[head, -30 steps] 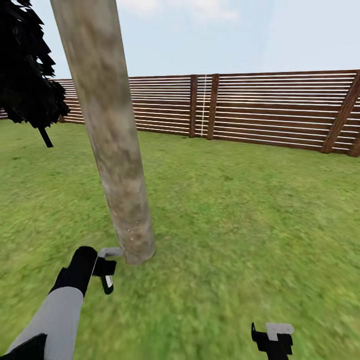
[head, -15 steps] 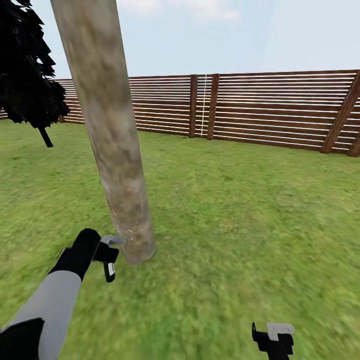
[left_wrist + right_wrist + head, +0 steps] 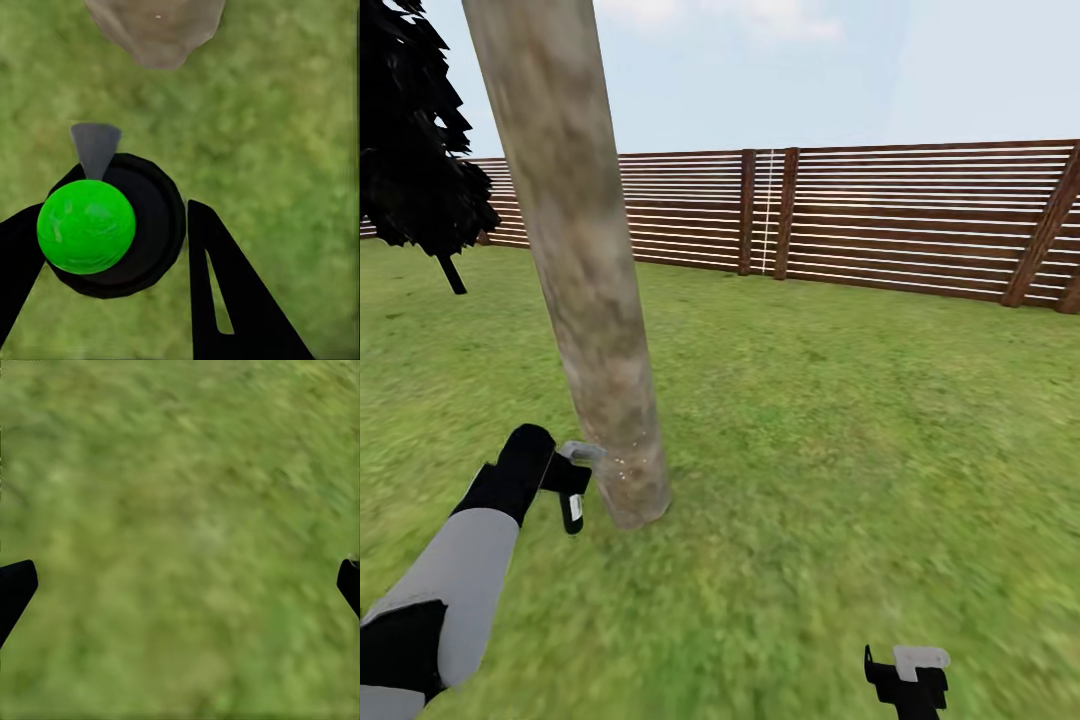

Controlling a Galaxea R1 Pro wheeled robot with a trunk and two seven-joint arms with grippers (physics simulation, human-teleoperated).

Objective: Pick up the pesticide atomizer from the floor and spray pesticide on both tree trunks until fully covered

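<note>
1. Basically, the left gripper [image 3: 112, 247] is clamped around the pesticide atomizer [image 3: 112, 225]: in the left wrist view its two dark fingers sit either side of a black round body with a bright green ball on top. The grey nozzle [image 3: 95, 148] points toward the foot of the tree trunk [image 3: 157, 30].
2. In the head view the left gripper [image 3: 568, 480] hangs low just beside the tree trunk [image 3: 585, 270], with the grey tip almost touching the bark near the grass [image 3: 840, 420].
3. Doing this step well probably means keeping the nozzle aimed square at the bark, sweeping up slowly from the base, and working round the trunk so no side gets missed. Backing off a touch might widen the spray, but that's a guess.
4. A few pale specks show on the bark near the base; whether that's pesticide or just texture is hard to say. How much of the trunk is covered can't be read from these pictures.
5. The far side of the trunk is hidden, and its top runs out of the head view.
6. The right gripper [image 3: 908, 680] sits low over the lawn, fingers spread wide with nothing between them, partly cut off by the picture's edge.
7. A dark-leaved tree [image 3: 415, 150] stands back near the fence [image 3: 920, 215]; it's well apart, and its thin stem is too small to judge.
</note>
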